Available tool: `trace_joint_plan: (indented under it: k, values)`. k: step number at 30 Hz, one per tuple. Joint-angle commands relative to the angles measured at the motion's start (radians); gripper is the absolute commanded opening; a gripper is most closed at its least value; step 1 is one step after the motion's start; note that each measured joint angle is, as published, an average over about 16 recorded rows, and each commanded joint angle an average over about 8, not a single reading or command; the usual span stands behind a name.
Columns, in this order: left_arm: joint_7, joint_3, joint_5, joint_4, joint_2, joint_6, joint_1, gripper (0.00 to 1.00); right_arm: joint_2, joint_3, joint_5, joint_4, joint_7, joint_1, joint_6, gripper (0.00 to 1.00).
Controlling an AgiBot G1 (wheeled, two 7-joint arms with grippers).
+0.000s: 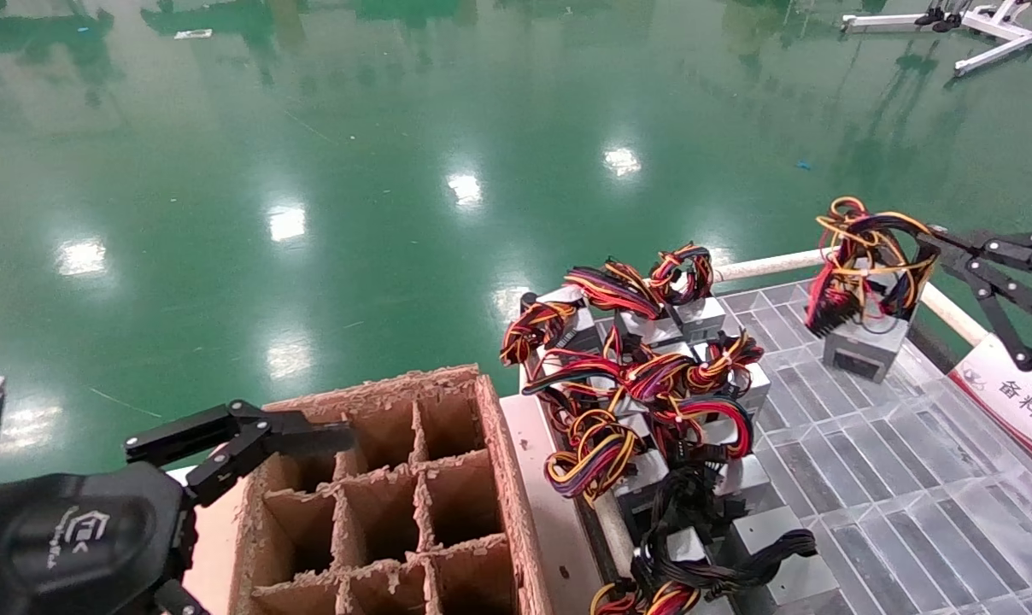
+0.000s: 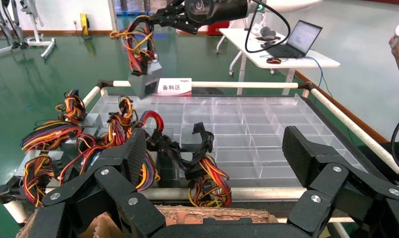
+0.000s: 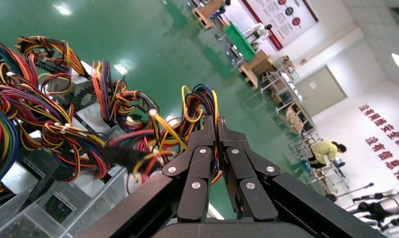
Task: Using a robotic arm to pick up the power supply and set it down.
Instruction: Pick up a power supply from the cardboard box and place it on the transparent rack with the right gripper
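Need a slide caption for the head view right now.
Right claw lifts a power supply by its wire bundle above the clear tray; left claw waits open over the cardboard divider box.

You've got the divided carton (image 1: 396, 495) at left with the left gripper (image 1: 311, 431) over its left edge, the tray (image 1: 909, 495) at right, a pile of supplies (image 1: 644, 393) on the tray's left side, and the right gripper (image 1: 930, 248) holding one power supply (image 1: 866, 342) above its far right corner.
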Motion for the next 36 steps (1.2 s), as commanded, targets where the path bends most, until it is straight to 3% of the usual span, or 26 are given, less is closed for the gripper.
trace_joint_plan:
  k: [1, 12, 27, 36]
  values:
    - [0.000, 0.000, 0.000, 0.000, 0.000, 0.000, 0.000, 1.00, -0.003, 0.000, 0.021, -0.001, -0.019, -0.011, 0.007, 0.00]
    - [0.000, 0.000, 0.000, 0.000, 0.000, 0.000, 0.000, 1.00, -0.075, -0.017, 0.059, -0.003, -0.061, -0.055, 0.059, 0.00]
    - [0.000, 0.000, 0.000, 0.000, 0.000, 0.000, 0.000, 1.00, -0.178, -0.045, 0.051, -0.027, -0.037, -0.057, 0.122, 0.00]
    - [0.000, 0.000, 0.000, 0.000, 0.000, 0.000, 0.000, 1.00, -0.227, -0.069, 0.050, -0.081, -0.005, -0.066, 0.108, 0.00]
